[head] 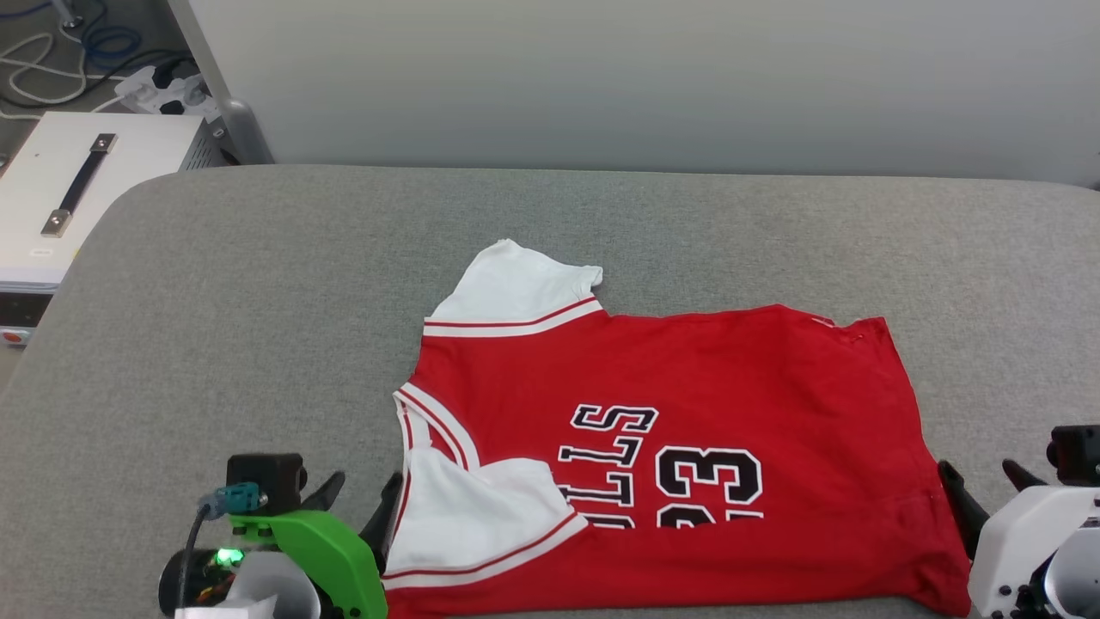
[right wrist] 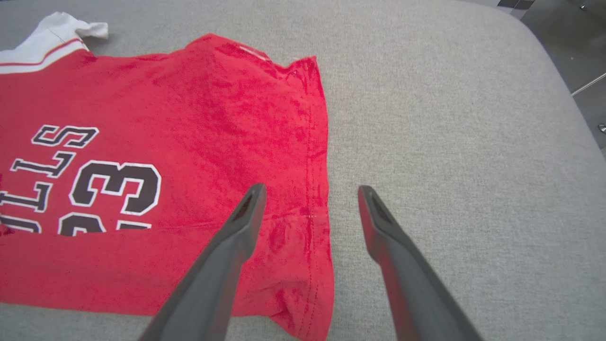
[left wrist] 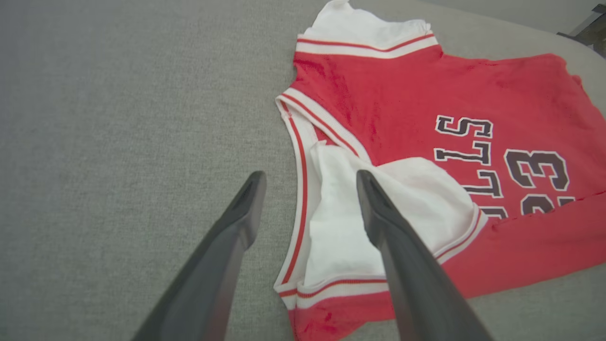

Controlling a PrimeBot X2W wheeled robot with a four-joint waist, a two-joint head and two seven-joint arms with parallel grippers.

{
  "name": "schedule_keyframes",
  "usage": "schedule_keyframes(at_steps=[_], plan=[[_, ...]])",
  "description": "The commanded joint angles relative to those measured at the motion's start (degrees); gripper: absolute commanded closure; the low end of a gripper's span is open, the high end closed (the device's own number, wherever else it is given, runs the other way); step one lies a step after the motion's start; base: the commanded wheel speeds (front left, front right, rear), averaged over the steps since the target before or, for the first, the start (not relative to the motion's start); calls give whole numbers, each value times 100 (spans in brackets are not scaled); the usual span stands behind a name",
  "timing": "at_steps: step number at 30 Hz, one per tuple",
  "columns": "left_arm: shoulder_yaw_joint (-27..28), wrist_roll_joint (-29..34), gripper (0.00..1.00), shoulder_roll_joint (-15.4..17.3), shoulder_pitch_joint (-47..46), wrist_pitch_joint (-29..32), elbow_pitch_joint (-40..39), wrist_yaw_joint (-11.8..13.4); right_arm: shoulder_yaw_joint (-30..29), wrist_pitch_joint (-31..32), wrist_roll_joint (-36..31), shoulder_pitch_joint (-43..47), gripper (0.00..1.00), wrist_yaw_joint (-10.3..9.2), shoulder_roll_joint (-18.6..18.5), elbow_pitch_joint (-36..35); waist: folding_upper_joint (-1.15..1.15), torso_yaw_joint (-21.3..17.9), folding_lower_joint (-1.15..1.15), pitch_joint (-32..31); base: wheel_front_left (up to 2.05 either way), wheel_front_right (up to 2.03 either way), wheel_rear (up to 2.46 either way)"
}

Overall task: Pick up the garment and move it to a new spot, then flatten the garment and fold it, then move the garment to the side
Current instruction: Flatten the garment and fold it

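Lying on the grey padded surface, centre-right and toward the near edge: the garment, 1 pc, red w/ white short sleeves, striped trim, black lettering + no. 23. We log the collar end at the robot's left and the hem at its right. The far sleeve is spread out on the surface. The near sleeve is folded in over the red body. A red fold along the near side covers part of the lettering.

Left gripper: released, fingers wide, nothing held. In the left wrist view we see one finger over the near sleeve and the other over bare surface, w/ the striped collar trim between them. Contact w/ the cloth: none.

Right gripper: released, empty. Its fingers straddle the hem, one over red cloth, one over the surface.

Misc, beyond the surface at far left: white box w/ black handle, power strip + cables. Pale wall behind.
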Motion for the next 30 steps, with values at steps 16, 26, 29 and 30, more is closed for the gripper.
schedule_keyframes(at_steps=[16, 26, 29, 30], plan=[[1820, 2468, 0, -1294, 143, -1640, -368, -1165, 441, -3748, -187, -177, 0, -8, 355, -173, 0, -439, 0, 302, 0, 0, 0], [1954, 2957, 0, -1207, -1119, -1197, 716, -2147, 784, -4213, -429, -544, 0, -8, 566, -27, 0, -986, 0, 1053, 0, 0, 0], [1824, 3013, 0, -968, -1880, -630, 1030, -2349, 864, -4269, -451, -693, 0, -8, 591, -20, 0, -1148, 0, 1290, 0, 0, 0], [1716, 3083, 0, -824, -2182, -372, 1135, -2417, 910, -4289, -450, -760, 0, -8, 601, -25, 0, -1223, 0, 1403, 0, 0, 0]])
